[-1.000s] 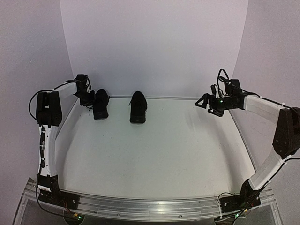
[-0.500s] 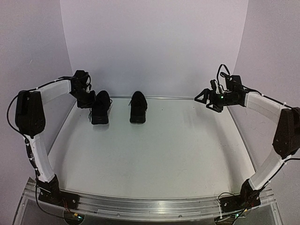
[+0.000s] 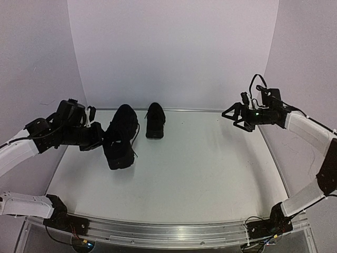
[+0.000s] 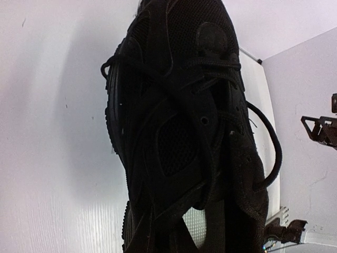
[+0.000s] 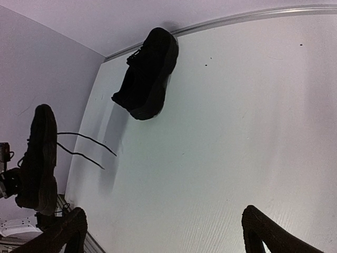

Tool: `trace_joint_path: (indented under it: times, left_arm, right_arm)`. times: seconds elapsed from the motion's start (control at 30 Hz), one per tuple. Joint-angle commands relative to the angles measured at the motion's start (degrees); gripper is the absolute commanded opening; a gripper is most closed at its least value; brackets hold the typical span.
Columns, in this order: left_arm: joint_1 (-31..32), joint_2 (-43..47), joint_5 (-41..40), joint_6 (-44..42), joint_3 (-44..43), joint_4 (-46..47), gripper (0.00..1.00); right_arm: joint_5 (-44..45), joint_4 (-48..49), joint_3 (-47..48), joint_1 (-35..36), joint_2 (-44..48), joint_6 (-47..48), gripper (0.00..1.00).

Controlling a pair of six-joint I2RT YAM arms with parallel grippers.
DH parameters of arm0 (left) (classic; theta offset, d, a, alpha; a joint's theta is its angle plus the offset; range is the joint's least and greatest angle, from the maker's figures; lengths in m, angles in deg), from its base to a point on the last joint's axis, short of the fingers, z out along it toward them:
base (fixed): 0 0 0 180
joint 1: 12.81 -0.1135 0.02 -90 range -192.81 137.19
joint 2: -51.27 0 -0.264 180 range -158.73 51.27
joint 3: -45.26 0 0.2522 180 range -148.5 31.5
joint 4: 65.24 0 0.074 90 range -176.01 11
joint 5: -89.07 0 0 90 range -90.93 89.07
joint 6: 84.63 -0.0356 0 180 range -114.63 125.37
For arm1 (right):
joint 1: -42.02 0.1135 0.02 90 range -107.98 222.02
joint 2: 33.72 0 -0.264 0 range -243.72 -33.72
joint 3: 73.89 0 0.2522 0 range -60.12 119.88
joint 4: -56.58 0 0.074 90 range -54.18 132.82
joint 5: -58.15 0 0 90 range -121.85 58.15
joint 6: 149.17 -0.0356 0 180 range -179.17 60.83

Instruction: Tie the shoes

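The white tabletop (image 3: 200, 174) is matte and lightly speckled. A metal strip runs along its far edge and an aluminium rail (image 3: 168, 231) along the near edge where the arms are bolted. Plain pale lilac walls (image 3: 174, 52) close it in at the back and on both sides.

The left pincer (image 3: 100, 139) is clamped tight on one black sneaker (image 3: 120, 139) and holds it clear of the tabletop. Its fingers are lost against the black fabric, so the exact place of the grip cannot be told. Up close this held sneaker shows mesh panels, smooth overlays and small eyelets. Its thin black laces (image 5: 84, 145) are untied, with one looping out to the side and two ends trailing loose in the air.

The second sneaker (image 3: 155, 120) stands flat on the table near the far strip, beyond the left pincer and to its right. It is all black and low cut.

The right pincer (image 3: 229, 119) hangs above the far right of the table with its fingers spread wide and nothing between them. It is well apart from both sneakers, with the second sneaker off to its left.
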Motion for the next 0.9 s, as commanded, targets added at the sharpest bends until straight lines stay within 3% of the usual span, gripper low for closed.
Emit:
trace_joint_path:
  times: [0.0,0.13,0.27,0.43,0.6,0.87]
  left_arm:
    - [5.31,8.49,0.32,5.22,3.79,6.38,0.0]
    - [6.76,13.02,6.1,5.49,7.18,9.07,0.0]
    - [6.9,11.72,8.81,3.02,4.98,8.43,0.0]
    - [7.23,6.15,12.0,0.87,3.13,8.18,0.0]
    - [7.34,5.26,9.24,0.9,1.07,10.34,0.0]
    - [7.34,-1.43,11.05,2.36,-4.53,12.87,0.0]
  right_arm:
    - [0.36,-1.28,-3.14,1.04,8.91,-3.96,0.98]
    - [0.92,-3.96,-6.94,1.77,15.83,-5.4,0.98]
    - [1.16,-3.71,-11.82,2.44,20.16,-5.91,0.98]
    - [1.36,-3.28,-13.68,2.77,19.92,-4.11,0.98]
    - [1.58,0.05,-14.43,5.71,17.96,-0.78,0.95]
    - [8.17,29.07,-25.46,14.46,16.84,-7.92,0.88]
